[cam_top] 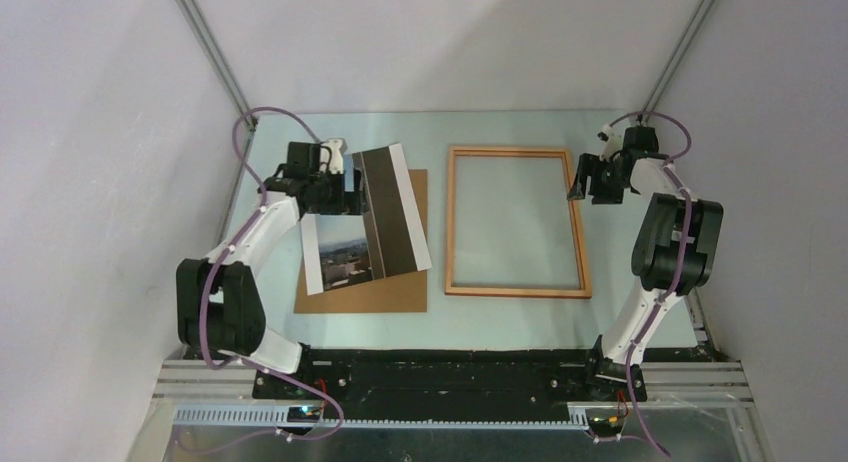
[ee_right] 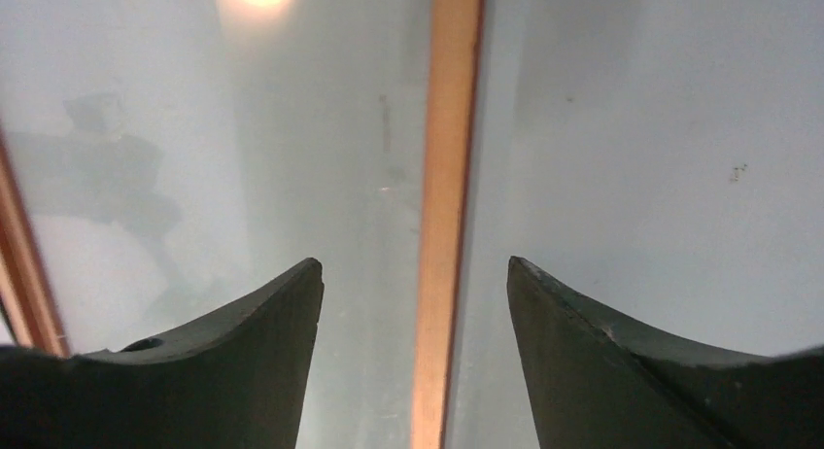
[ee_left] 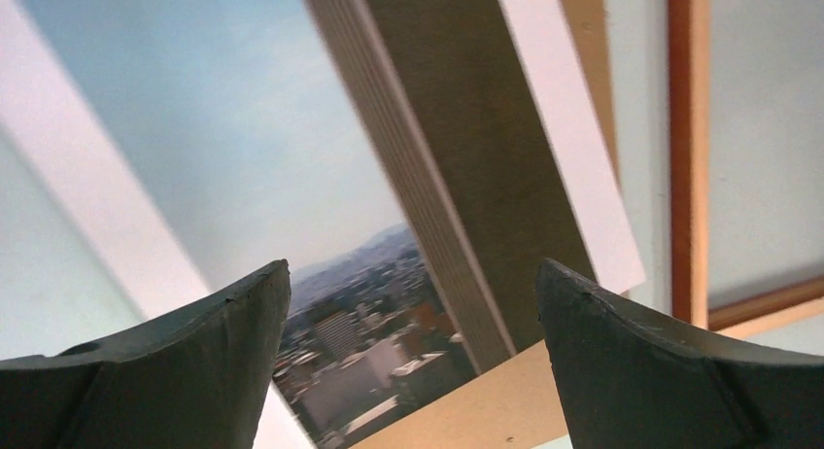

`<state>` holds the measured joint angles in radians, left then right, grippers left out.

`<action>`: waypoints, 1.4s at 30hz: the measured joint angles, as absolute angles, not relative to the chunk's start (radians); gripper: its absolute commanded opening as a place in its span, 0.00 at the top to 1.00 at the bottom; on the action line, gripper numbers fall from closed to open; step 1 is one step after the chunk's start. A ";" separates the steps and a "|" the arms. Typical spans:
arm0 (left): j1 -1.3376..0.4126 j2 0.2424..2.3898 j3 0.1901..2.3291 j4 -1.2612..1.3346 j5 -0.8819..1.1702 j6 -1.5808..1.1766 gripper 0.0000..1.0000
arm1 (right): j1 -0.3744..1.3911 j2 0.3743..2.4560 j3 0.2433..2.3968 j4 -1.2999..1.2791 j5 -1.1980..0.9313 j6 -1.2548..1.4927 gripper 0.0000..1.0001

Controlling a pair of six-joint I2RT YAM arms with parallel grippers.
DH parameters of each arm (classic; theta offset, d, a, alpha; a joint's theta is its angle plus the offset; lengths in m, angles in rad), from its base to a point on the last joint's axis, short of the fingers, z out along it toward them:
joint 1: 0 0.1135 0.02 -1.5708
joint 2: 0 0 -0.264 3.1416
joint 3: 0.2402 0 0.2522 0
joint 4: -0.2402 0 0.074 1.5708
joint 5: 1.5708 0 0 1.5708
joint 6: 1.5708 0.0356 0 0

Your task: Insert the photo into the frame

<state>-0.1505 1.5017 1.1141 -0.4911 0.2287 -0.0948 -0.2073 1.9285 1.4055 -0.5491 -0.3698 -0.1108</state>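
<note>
We find the photo [cam_top: 365,222] askew on the brown board [cam_top: 360,297] at 9 o'clock of the frame [cam_top: 517,292], left jaws and right jaws spread empty; light and crease-prone, we judge, best pinched at its white border.

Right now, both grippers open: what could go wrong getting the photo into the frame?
The photo lies skewed on the backing board, not square to the frame; it may catch the moulding.
The left gripper is open over the photo; a pinch could bend or drag it.
The right gripper straddles a frame rail; descending might shift it.
</note>
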 measured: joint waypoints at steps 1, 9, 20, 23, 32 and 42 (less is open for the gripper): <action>-0.128 1.492 1.112 -0.498 0.227 -0.092 0.00 | -0.201 1.911 1.405 -0.550 -0.373 -0.109 0.19; 0.046 1.441 1.092 -0.564 0.215 -0.024 0.00 | -0.033 1.760 1.398 -0.557 -0.397 -0.097 0.04; 0.178 1.441 1.045 -0.610 0.247 -0.007 0.00 | 0.427 1.775 1.535 -0.573 -0.363 -0.097 0.03; 0.182 1.451 1.045 -0.609 0.257 -0.010 0.00 | 0.527 1.873 1.665 -0.576 -0.371 -0.077 0.03; 0.187 1.564 1.045 -0.611 0.266 -0.026 0.00 | 0.585 2.167 1.916 -0.606 -0.474 0.046 0.04; 0.207 1.671 1.073 -0.612 0.274 -0.029 0.01 | 0.615 2.288 1.964 -0.633 -0.500 0.101 0.07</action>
